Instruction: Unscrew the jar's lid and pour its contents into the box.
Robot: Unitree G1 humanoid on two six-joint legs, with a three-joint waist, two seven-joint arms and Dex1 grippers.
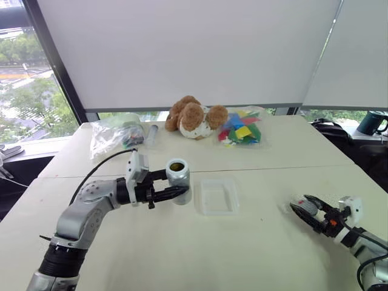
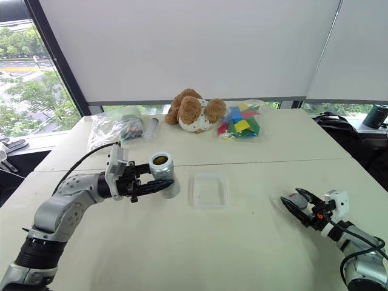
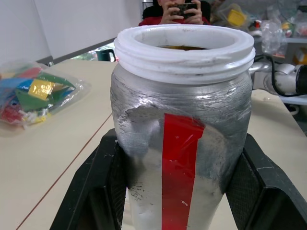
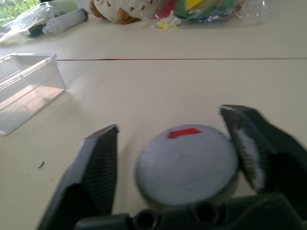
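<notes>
The jar, silver-grey with a red strip, stands upright and uncapped in my left gripper, which is shut on its body just left of the box. Its white threaded mouth is bare, and brownish contents show inside. The box is a shallow clear tray lying on the table. At the right, my right gripper stands open low over the table. The lid, round and grey with a red mark, lies between its fingers, with a gap on the left side.
Along the table's far edge lie a brown plush toy, a clear bag of coloured pieces and another clear bag with a tube beside it. A person holding a phone is across the table. A dark mug stands far right.
</notes>
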